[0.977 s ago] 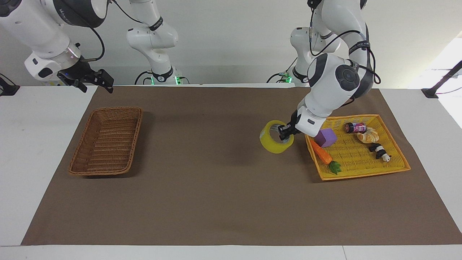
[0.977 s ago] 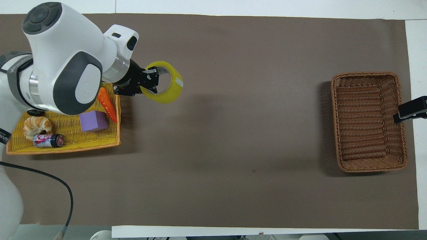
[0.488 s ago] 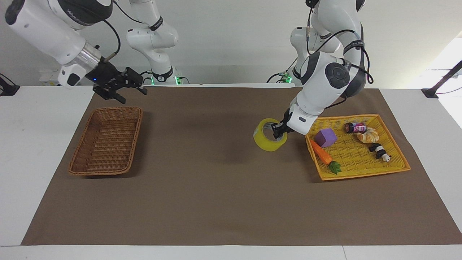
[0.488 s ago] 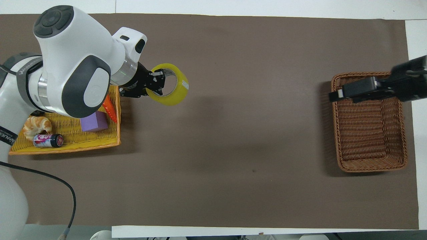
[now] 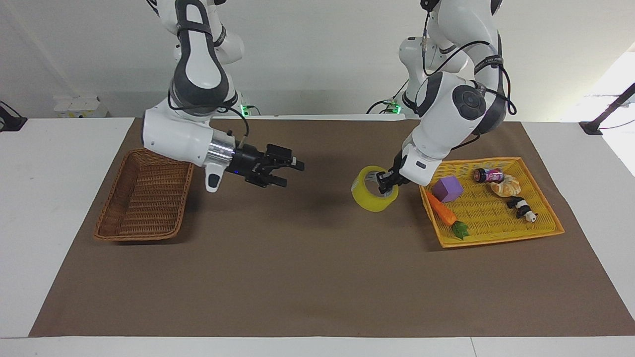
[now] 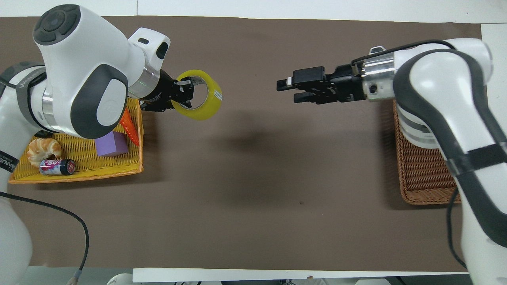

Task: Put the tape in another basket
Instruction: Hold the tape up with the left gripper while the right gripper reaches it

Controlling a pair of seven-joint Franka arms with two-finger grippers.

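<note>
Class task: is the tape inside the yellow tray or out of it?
Out: the tape hangs in the left gripper, over the brown mat beside the yellow tray.

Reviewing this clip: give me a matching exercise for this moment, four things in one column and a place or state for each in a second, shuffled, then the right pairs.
Things
1. tape
2. right gripper
3. purple block
4. basket

Places or states
A. lying in the yellow tray
B. open, over the bare brown mat
C. gripped by its wall in the left gripper
D. holds nothing, at the right arm's end of the table

Pairs: 1-C, 2-B, 3-A, 4-D
</note>
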